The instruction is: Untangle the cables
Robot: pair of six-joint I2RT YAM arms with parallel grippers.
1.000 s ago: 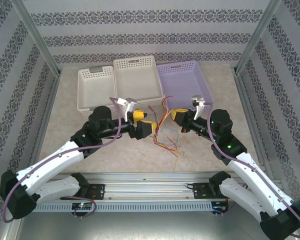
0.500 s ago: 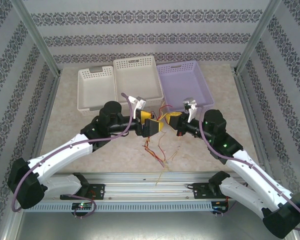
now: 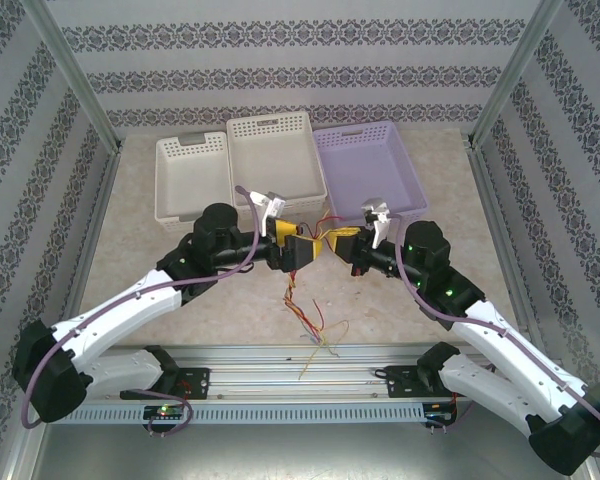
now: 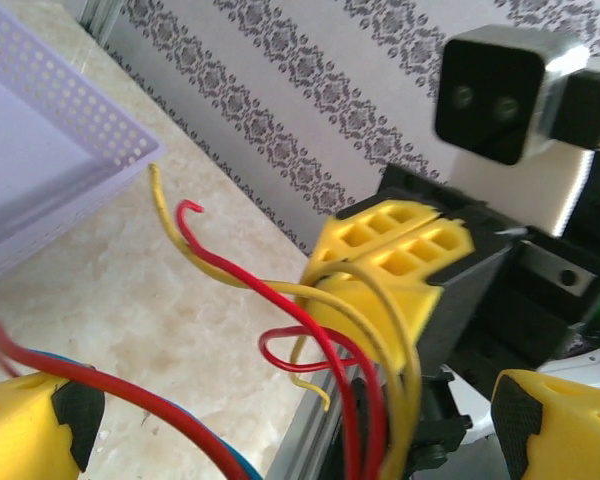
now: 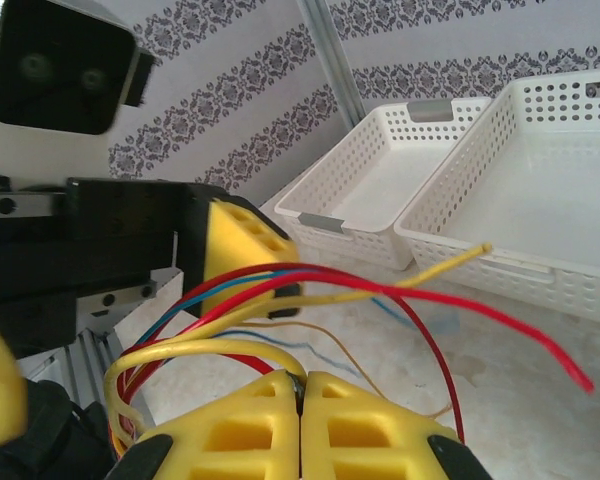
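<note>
The cables (image 3: 306,312) are thin red, yellow and blue wires, and they hang in a tangled bunch between my two grippers, trailing down to the front rail. My right gripper (image 5: 300,395) is shut, pinching a yellow cable (image 5: 210,350) at its tips, while red and blue strands (image 5: 280,278) loop past it. In the top view the right gripper (image 3: 340,241) faces my left gripper (image 3: 302,251) a short way apart. The left gripper (image 4: 292,415) stands wide open, with red and yellow cables (image 4: 370,400) running through the gap between its fingers, untouched by either pad.
Two white baskets (image 3: 192,175) (image 3: 276,150) and a purple basket (image 3: 365,160) stand side by side at the back. The metal front rail (image 3: 280,362) runs under the dangling cable ends. Patterned walls close in both sides.
Both grippers have come closer together over the middle of the table. The cable bunch has shifted left and toward the front rail. The left jaws have opened slightly wider.
</note>
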